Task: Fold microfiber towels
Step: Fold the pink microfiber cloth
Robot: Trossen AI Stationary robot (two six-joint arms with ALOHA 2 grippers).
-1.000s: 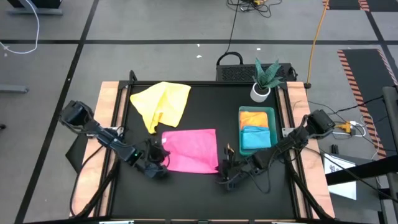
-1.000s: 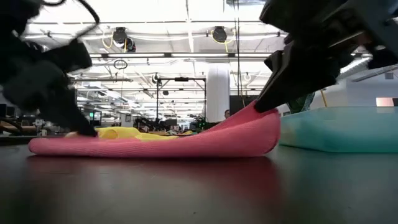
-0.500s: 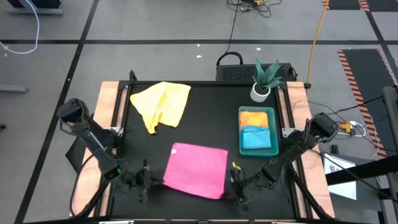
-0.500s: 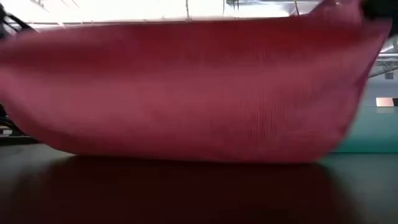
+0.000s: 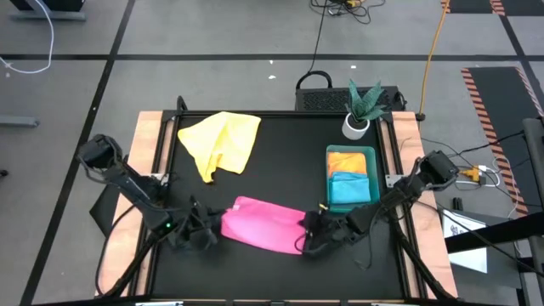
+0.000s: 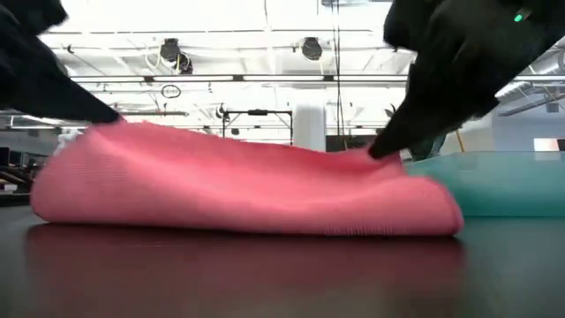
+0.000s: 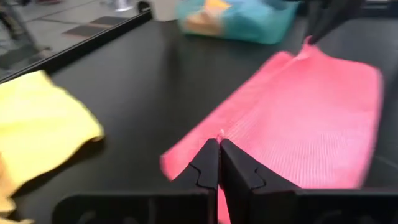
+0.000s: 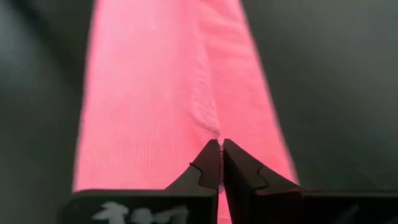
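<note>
The pink towel (image 5: 262, 227) lies doubled over on the black table, its rounded fold (image 6: 238, 212) facing the near edge. My left gripper (image 5: 209, 229) is shut on its left end and my right gripper (image 5: 308, 232) on its right end. In the low view the left gripper (image 6: 104, 115) and right gripper (image 6: 381, 152) hold the upper layer's two ends. A crumpled yellow towel (image 5: 223, 140) lies at the far left. A folded yellow towel (image 5: 347, 161) and a blue towel (image 5: 350, 187) lie in the green tray (image 5: 372, 177). My left gripper pinches the upper layer's left corner (image 7: 221, 131) between its two shut fingers, slanting down from the table's left. The corner sits raised above the lower layer, the cloth slack. My right gripper pinches the upper layer's right corner (image 8: 217, 135) between its two shut fingers, slanting down from the table's right. The corner rests low, close to the lower layer.
A small potted plant (image 5: 360, 109) stands at the far right, behind the tray. Wooden rails (image 5: 151, 170) run along the table's left and right sides. Bare black table (image 5: 280, 153) lies between the yellow towel and the tray.
Both grippers lifted the pink towel's near edge and drew it up and toward the near edge, then carried it back toward the far edge and down. The towel, flat a second ago, now lies doubled over as a narrower strip.
</note>
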